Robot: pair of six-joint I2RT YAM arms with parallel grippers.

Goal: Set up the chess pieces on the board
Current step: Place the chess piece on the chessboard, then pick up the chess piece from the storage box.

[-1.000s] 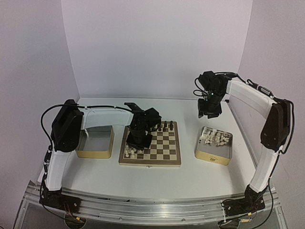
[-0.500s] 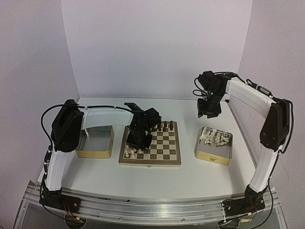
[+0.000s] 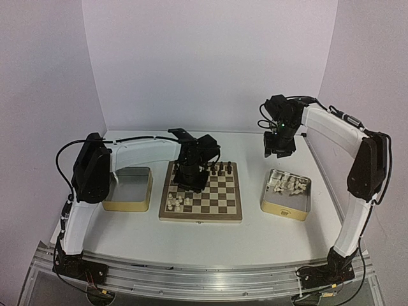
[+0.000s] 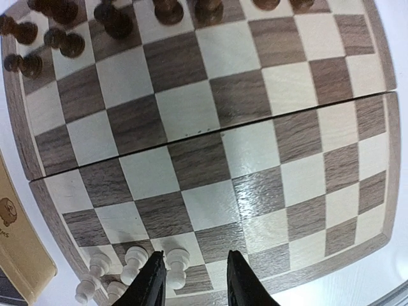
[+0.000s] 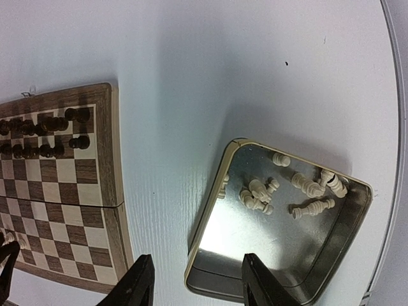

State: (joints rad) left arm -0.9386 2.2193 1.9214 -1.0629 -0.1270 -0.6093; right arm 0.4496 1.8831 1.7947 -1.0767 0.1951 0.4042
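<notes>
Left gripper [image 4: 194,280] has lifted off the near-left corner of the board [image 4: 197,115] and shifted toward the far side since a second ago. Its jaws are apart with nothing held, so I read that as one piece dropped off and the arm backing away. A small cluster of cream chess pieces [image 4: 175,264] stands on the near-left squares, just under the fingers, upright and one per square on neighbouring squares. The dark pieces [image 4: 115,19] sit along the far rows. Right gripper [image 5: 194,287] hasn't moved. It hangs above the table by the tin [image 5: 207,220], jaws apart and empty. Most of the white pieces are still lying loose in that tin, to the right of the board and well apart from it. The white side is barely started: lots of transfers left, but the placed ones already stand on their own squares.
</notes>
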